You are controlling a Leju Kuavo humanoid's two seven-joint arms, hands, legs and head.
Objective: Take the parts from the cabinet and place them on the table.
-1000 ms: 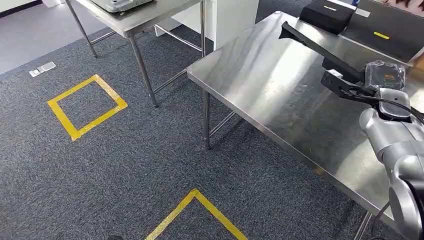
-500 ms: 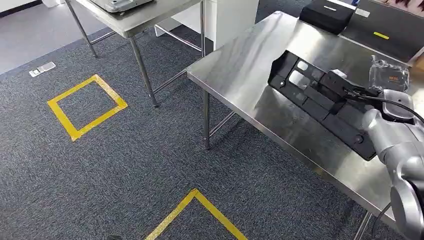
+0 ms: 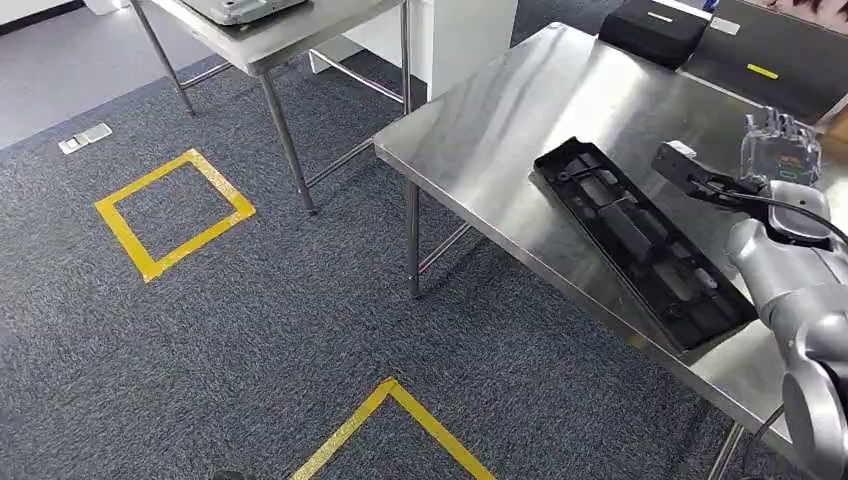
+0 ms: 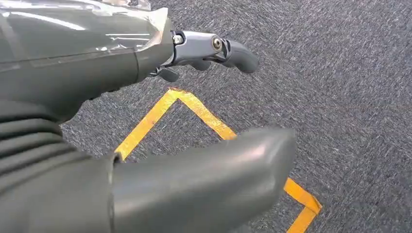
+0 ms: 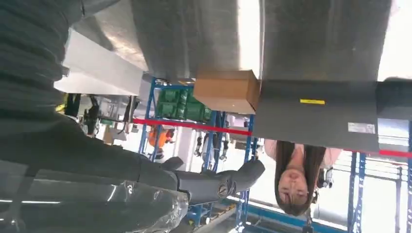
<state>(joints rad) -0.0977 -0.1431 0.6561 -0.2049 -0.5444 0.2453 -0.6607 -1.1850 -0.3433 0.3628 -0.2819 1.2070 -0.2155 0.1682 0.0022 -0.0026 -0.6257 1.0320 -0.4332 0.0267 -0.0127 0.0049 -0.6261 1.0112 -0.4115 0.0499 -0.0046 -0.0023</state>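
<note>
A long black plastic part (image 3: 640, 240) lies flat on the steel table (image 3: 500, 110), running along its near edge. My right hand (image 3: 735, 175) hovers just beyond the part's right half, fingers spread, touching nothing. From the right wrist, that same right hand (image 5: 145, 179) shows thumb and fingers apart with nothing between them. My left hand (image 4: 97, 58) hangs over the carpet, thumb and fingers apart, holding nothing.
A black case (image 3: 655, 30) and a dark flat panel (image 3: 780, 60) sit at the table's far end. A second steel table (image 3: 290, 30) stands back left. Yellow tape squares (image 3: 175, 210) mark the carpet. A cardboard box (image 5: 227, 91) and a person (image 5: 294, 179) are beyond the table.
The black part, held tilted above the table a second ago, came down and now lies flat. My right hand let go of it and drew back to the right.
</note>
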